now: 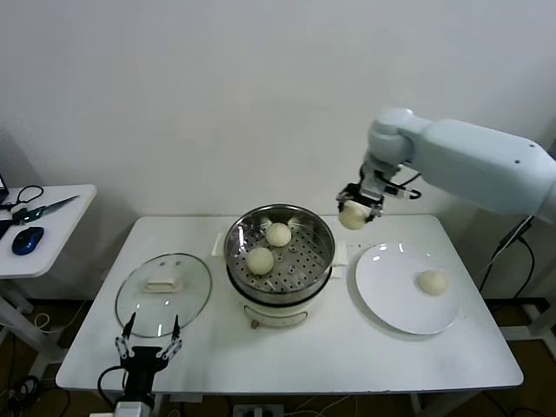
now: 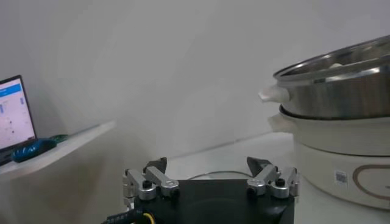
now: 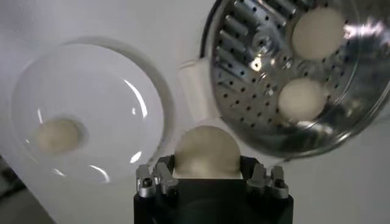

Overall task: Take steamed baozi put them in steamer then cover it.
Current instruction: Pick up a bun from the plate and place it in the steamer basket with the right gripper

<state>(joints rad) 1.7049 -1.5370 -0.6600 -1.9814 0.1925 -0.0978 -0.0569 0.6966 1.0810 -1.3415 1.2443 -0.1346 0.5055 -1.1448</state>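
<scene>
The shiny steel steamer stands mid-table on a white base, with two cream-white baozi on its perforated tray. My right gripper is shut on a third baozi and holds it in the air just right of the steamer's rim; the right wrist view shows this baozi between the jaws, beside the steamer. A fourth baozi lies on the white plate. The glass cover with its cream handle lies flat at the left. My left gripper is open, parked by the cover's near edge.
A side table at the far left holds a blue mouse and scissors. The white wall stands behind the table. In the left wrist view the steamer rises close to the gripper.
</scene>
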